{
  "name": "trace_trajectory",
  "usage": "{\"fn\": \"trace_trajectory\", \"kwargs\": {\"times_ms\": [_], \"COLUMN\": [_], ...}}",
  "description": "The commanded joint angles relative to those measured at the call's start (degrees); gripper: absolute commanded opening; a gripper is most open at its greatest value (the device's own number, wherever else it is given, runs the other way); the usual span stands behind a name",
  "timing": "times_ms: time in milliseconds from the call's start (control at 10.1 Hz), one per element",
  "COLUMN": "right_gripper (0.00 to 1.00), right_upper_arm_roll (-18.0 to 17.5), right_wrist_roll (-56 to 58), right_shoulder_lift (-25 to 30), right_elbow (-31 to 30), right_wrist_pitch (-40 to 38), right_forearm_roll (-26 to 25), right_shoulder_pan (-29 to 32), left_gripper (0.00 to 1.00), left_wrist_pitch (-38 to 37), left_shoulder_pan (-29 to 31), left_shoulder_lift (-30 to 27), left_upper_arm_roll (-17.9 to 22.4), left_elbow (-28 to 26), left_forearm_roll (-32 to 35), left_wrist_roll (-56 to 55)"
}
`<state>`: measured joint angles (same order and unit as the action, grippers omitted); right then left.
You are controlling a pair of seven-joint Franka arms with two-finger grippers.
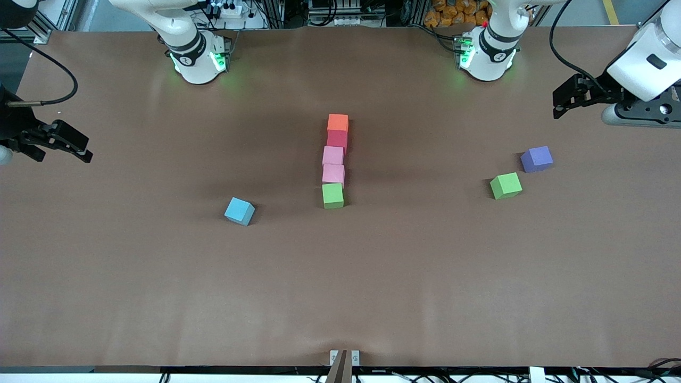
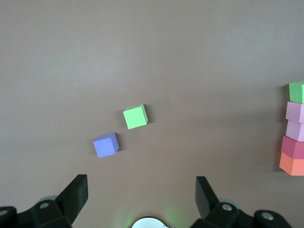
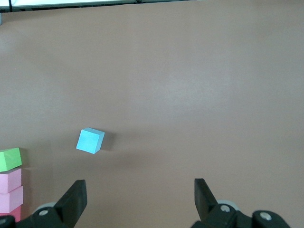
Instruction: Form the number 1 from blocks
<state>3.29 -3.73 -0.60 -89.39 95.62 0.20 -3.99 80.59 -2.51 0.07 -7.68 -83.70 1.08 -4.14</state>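
Observation:
Five blocks stand in a line at the table's middle: orange (image 1: pixel 338 122) farthest from the front camera, then red (image 1: pixel 337 140), pink (image 1: pixel 333 155), a second pink (image 1: pixel 333 174) and green (image 1: pixel 333 194) nearest. A blue block (image 1: pixel 239 211) lies alone toward the right arm's end. A purple block (image 1: pixel 537 158) and another green block (image 1: pixel 506 185) lie toward the left arm's end. My left gripper (image 1: pixel 559 102) hangs open and empty over the table's edge at its end, near the purple block (image 2: pixel 106 145). My right gripper (image 1: pixel 80 148) waits open and empty at its own end, apart from the blue block (image 3: pixel 90 140).
The brown table (image 1: pixel 340 276) carries only the blocks. The two arm bases (image 1: pixel 198 56) (image 1: pixel 485 53) stand along the table's edge farthest from the front camera. A small metal bracket (image 1: pixel 344 357) sits at the edge nearest it.

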Motion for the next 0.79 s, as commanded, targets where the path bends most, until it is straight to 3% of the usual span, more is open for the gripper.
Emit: {"fn": "trace_trajectory", "kwargs": {"times_ms": [0,694], "right_gripper": [1.00,1.00], "right_upper_arm_roll": [0.0,0.0], "right_wrist_roll": [0.8,1.2], "right_shoulder_lift": [0.9,0.8], "right_elbow": [-0.3,-0.2], "right_wrist_pitch": [-0.3,-0.3], "right_forearm_roll": [-1.3,-1.2], "right_shoulder_pan": [0.0,0.5], "left_gripper": [1.00,1.00], "left_wrist_pitch": [-1.3,-1.2], "left_shoulder_pan": [-0.2,-0.4], "left_shoulder_lift": [0.2,0.3], "left_upper_arm_roll": [0.2,-0.1], "left_elbow": [0.7,0.6], "left_forearm_roll": [-0.9,-1.0], "left_wrist_roll": [0.8,0.5]}}
